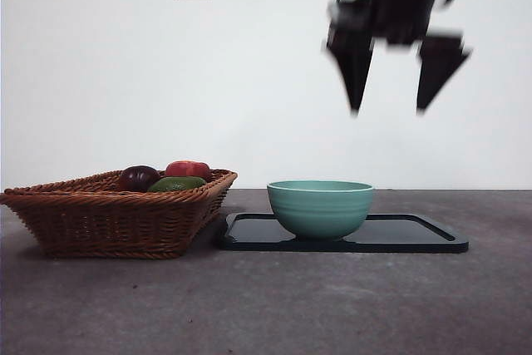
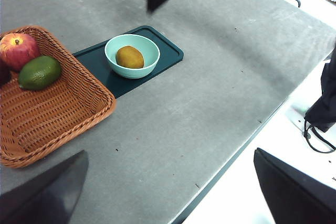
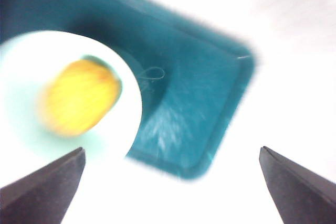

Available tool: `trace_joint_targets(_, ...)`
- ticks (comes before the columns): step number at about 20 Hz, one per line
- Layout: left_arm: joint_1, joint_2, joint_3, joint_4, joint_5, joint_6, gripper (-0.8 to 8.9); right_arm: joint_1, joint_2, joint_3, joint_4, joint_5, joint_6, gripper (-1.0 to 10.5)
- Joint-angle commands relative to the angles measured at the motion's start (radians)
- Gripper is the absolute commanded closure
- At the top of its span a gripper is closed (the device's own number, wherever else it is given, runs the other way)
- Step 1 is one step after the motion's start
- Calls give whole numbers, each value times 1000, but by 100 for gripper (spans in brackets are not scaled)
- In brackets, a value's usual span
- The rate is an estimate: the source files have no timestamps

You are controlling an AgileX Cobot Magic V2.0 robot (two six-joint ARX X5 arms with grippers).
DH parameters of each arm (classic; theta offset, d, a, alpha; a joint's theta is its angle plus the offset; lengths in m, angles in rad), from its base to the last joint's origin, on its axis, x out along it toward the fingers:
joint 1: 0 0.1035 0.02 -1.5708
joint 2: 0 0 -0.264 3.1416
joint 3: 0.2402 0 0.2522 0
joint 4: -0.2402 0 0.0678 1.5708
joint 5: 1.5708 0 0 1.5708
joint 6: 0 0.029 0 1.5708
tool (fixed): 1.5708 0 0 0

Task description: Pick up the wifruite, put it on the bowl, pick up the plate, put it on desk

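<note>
Orange-brown, the wifruite (image 2: 129,56) lay inside the mint bowl (image 1: 320,208), which stood on the dark tray (image 1: 416,234) beside the wicker basket (image 1: 108,214). The right gripper (image 1: 389,106) hung above the tray, its 2 jaws spread and empty. The left gripper (image 2: 173,192) waited apart, jaws spread wide.

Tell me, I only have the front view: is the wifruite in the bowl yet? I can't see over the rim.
Observer: Yes. The left wrist view shows the wifruite lying inside the bowl.
Operator: Which arm is that above the tray?
Observer: The right gripper, empty, jaws open, above the bowl and tray.
Operator: And the left one?
Observer: The left gripper is open, high over the desk's near edge, away from the basket.
</note>
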Motion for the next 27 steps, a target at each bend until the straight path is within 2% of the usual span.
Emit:
trace_joint_targets(1,-10,3,14,13,-4,1,313,6,-97,23,-58,-48,-10,340)
trace_joint_targets(3,-10,3,14,12,-4,1,313,14,-227,8,-106,-80,-10,340)
trace_joint_targets(7,-10,3,14,12,-4,1,313,60,-423,-37,-161,-80,-10,341)
trace_joint_targets(11,-10,3,14,12,-4,1,313,125,-640,-189,-163,-80,-2,341)
trace_joint_targets(20,-10,3,14,12,-4,-8,313,235,-1244,-699,-62,-82,183,341)
trace_joint_targets(23,-10,3,14,12,-4,-9,313,235,-1424,-787,-75,-86,192,341)
trace_joint_targets(27,-10,3,14,13,-4,-6,313,234,-1556,-818,-80,-86,200,341)
